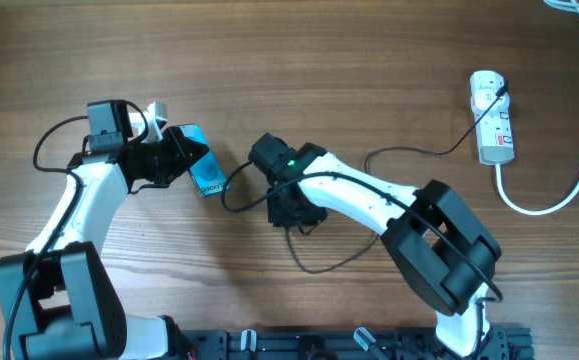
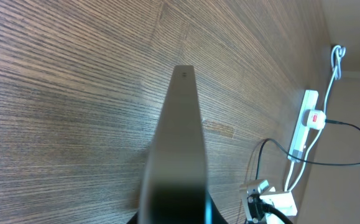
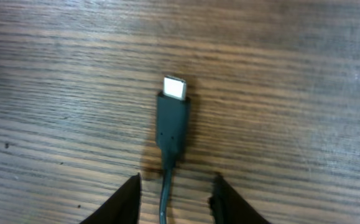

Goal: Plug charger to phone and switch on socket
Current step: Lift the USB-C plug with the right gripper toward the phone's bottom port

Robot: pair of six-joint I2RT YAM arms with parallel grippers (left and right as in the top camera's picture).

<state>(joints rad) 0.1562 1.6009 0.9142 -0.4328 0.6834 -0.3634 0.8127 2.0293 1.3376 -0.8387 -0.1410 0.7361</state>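
Observation:
My left gripper (image 1: 181, 160) is shut on the phone (image 1: 207, 178), holding its turquoise screen tilted above the table. In the left wrist view the phone (image 2: 178, 137) shows edge-on as a grey strip. The charger is a thin black cable (image 1: 401, 152) running from the socket (image 1: 493, 118) to the table centre. Its connector (image 3: 172, 115) lies flat on the wood with its metal tip pointing away. My right gripper (image 3: 175, 193) is open, its fingers either side of the cable just behind the connector, and it shows in the overhead view (image 1: 267, 155). The white socket also shows in the left wrist view (image 2: 305, 124).
A thicker white lead (image 1: 569, 190) loops from the socket toward the back right corner. The black cable makes a slack loop (image 1: 314, 268) on the wood in front of the right arm.

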